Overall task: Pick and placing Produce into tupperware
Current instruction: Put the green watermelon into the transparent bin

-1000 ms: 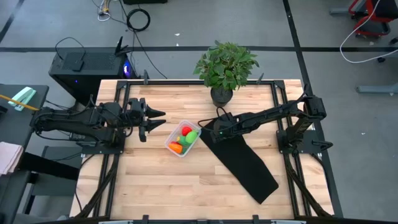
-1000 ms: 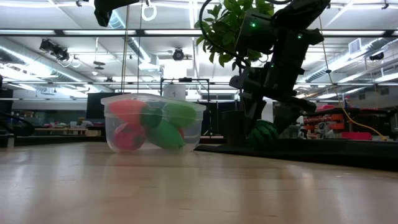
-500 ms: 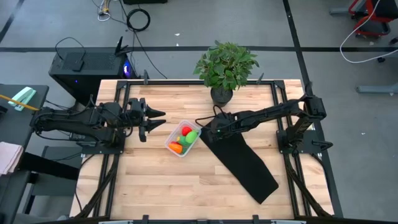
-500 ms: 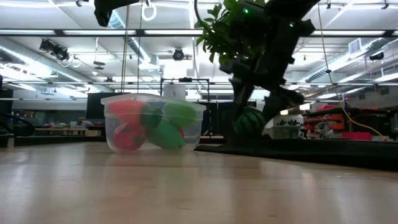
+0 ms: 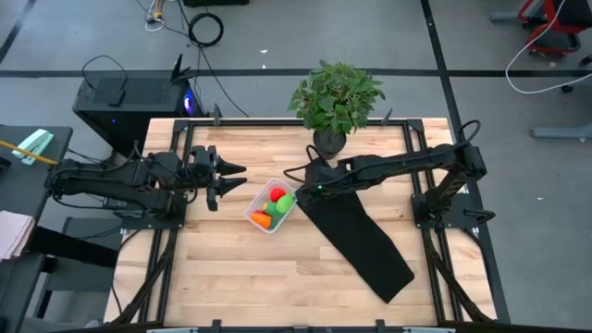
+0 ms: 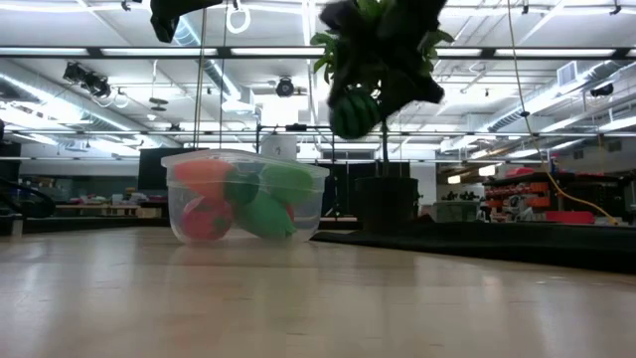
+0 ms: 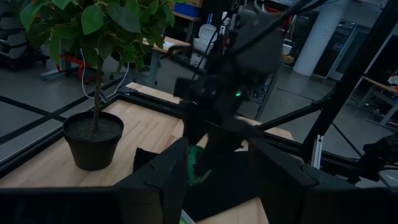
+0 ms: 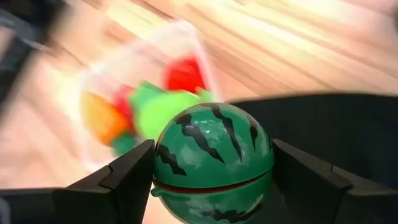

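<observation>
The clear tupperware stands near the table's middle, with red, light green and orange toy pieces inside it. The dark green striped round toy is in my right gripper, just right of the tupperware and above the far end of the black mat. In the low view this toy hangs higher than the container's rim. My left gripper waits open at the table's left side, level, pointing at the tupperware; its own view shows its two fingers apart. My right gripper pinches the round striped toy between its two fingers, one on each side of the ball's widest part. The toy is lifted clear of the mat and the table, with the tupperware lying beyond it.
A long black mat runs slantwise from the table's middle toward its near right. A leafy potted plant stands at the far edge, close behind my right arm. Bare wood lies along the near side and left of the mat.
My right gripper, shut on the round striped toy, has risen from just above the mat to well above the container's rim and has moved a little toward the tupperware. The toy has gone up with it. The left arm has kept still.
</observation>
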